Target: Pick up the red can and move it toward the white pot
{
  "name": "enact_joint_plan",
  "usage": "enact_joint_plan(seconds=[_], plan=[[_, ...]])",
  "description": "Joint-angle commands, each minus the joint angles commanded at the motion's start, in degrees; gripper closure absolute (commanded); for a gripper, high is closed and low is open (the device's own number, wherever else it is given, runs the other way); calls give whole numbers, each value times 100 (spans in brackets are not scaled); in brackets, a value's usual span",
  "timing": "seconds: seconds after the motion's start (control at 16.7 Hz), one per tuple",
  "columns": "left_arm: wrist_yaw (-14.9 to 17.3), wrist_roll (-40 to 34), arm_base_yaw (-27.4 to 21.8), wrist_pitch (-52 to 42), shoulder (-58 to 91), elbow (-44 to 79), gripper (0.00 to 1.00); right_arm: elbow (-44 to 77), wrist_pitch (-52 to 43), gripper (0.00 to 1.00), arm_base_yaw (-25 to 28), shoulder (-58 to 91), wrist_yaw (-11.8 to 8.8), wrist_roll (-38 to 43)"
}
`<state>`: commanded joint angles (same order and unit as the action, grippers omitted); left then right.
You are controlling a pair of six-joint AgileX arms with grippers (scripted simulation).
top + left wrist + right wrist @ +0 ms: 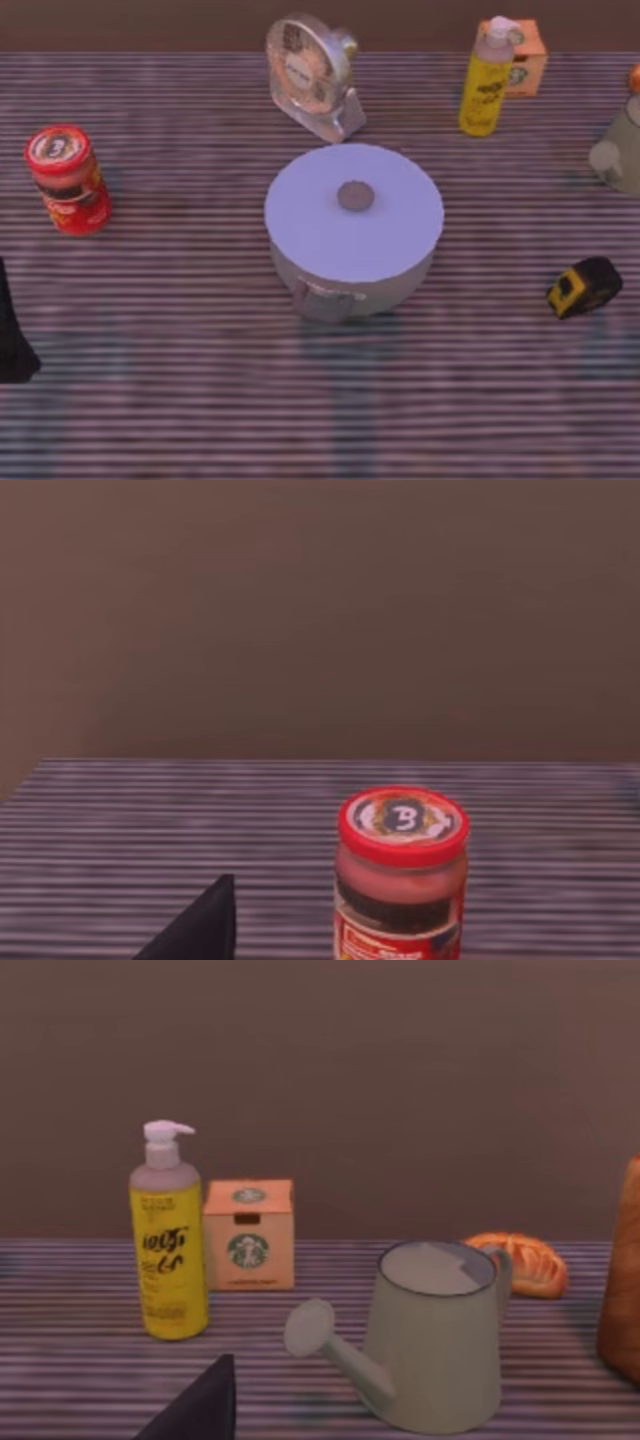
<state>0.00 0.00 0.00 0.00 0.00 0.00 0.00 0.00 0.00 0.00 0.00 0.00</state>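
The red can (68, 180) stands upright at the table's left side, with a red-and-white round top and a dark and yellow label. It also fills the lower middle of the left wrist view as the red can (402, 875). The white pot (353, 228) sits at the table's centre, its flat lid bearing a small grey knob and a grey handle on its near side. My left gripper (12, 340) shows as a dark shape at the left edge, nearer the front than the can and apart from it. My right gripper (200, 1410) shows only as a dark tip in the right wrist view.
A round desk fan (312, 75) stands behind the pot. A yellow pump bottle (487, 80) and an orange box (525, 58) are at the back right. A pale watering can (622, 150) is at the right edge, bread (520, 1260) beyond it. A yellow-black tape measure (584, 287) lies front right.
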Motion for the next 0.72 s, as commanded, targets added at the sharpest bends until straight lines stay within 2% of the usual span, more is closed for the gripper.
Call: enact_joint_plan(seconds=[0.36, 0.72], plan=[[5, 77, -29, -381, 511, 565, 0, 0, 0, 0, 0, 0, 0, 0], [103, 339, -196, -1963, 2759, 2883, 0, 0, 0, 0, 0, 0, 0, 0]])
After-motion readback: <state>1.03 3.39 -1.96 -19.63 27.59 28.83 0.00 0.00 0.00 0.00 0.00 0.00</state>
